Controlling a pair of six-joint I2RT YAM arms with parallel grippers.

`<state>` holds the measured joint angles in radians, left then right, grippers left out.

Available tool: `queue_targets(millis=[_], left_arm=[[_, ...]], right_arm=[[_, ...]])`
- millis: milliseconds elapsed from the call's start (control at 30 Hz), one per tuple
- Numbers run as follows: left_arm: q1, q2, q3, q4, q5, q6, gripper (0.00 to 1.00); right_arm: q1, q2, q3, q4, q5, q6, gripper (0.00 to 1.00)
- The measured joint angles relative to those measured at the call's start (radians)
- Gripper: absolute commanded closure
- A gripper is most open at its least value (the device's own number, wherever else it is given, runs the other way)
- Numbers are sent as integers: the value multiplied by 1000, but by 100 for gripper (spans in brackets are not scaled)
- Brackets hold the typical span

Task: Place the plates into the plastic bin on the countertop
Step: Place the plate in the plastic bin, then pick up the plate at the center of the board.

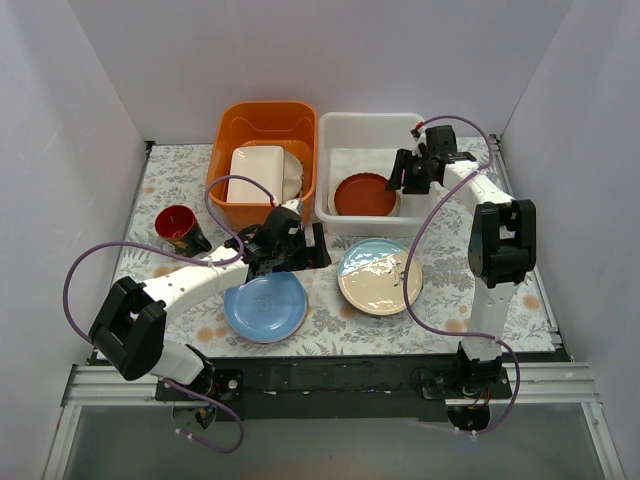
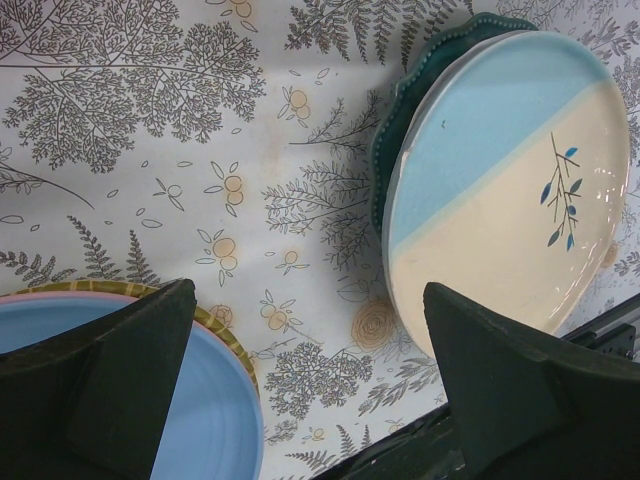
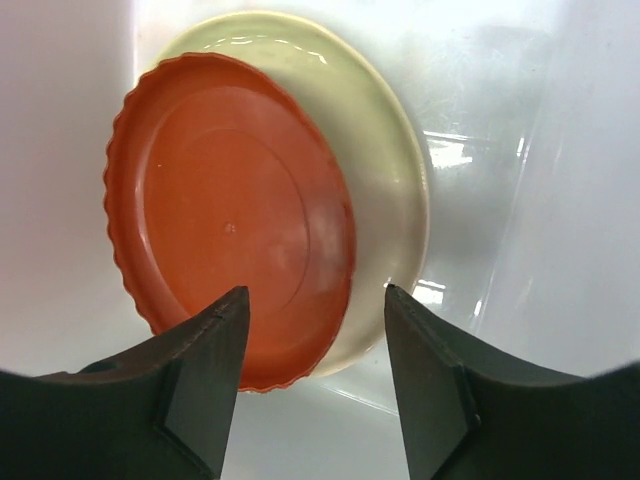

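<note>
Left pincer (image 1: 315, 248): jaws spread wide with nothing between them. It hangs over the patterned cloth of the tabletop (image 2: 200, 150), between the two plate stacks, and in the wrist view it touches neither.
Right pincer (image 3: 315, 380): jaws parted and empty. It hovers within the plastic bin (image 1: 370, 125), over the edge of the red-brown plate (image 3: 230, 230). Whether it touches the plate cannot be told.
Left arm: reaches from the near left, forearm low and slanting toward the middle of the tabletop.
Right arm: rises at the near right with its elbow high, forearm stretched back and leftward over the bin's right rim.
Plates in bin: the red-brown plate, with a fluted rim, lies off-centre on a pale cream plate (image 3: 390, 170).
Plates on tabletop: a light blue plate (image 1: 262, 305) tops a stack near the front, with pink and yellow-green rims showing under it. Just to its right, a cream-and-blue leaf plate (image 2: 510, 190) rests on a teal scalloped plate (image 2: 400, 130).
Edges and room: a strip of cloth separates the two stacks, and the bin floor shows behind its plates.
Neighbours: the orange tub (image 1: 265, 115) stands just beside the bin and holds a cream rectangular dish (image 1: 255, 172). A red cup (image 1: 178, 225) sits far left, well apart.
</note>
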<state>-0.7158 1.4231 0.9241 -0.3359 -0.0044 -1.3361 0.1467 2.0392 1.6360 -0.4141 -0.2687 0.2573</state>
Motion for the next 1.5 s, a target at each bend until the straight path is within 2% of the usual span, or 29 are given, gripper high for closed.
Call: queue_targets(millis=[133,600,1233,1500], left_arm=[[0,0,-2,3,1,-5,2],[0,1,-2,27,48,-11,2],[0,20,-35,72,98,-32,2],[0,35,-59,111,137,-42,7]], right_arm=[[8,-13,-4,2,-10,-2,27],[26,-209,-55,22,-34,-1,27],[44,-575,-383,76,-74,10,28],[44,-674,-508,78,-74,9,28]])
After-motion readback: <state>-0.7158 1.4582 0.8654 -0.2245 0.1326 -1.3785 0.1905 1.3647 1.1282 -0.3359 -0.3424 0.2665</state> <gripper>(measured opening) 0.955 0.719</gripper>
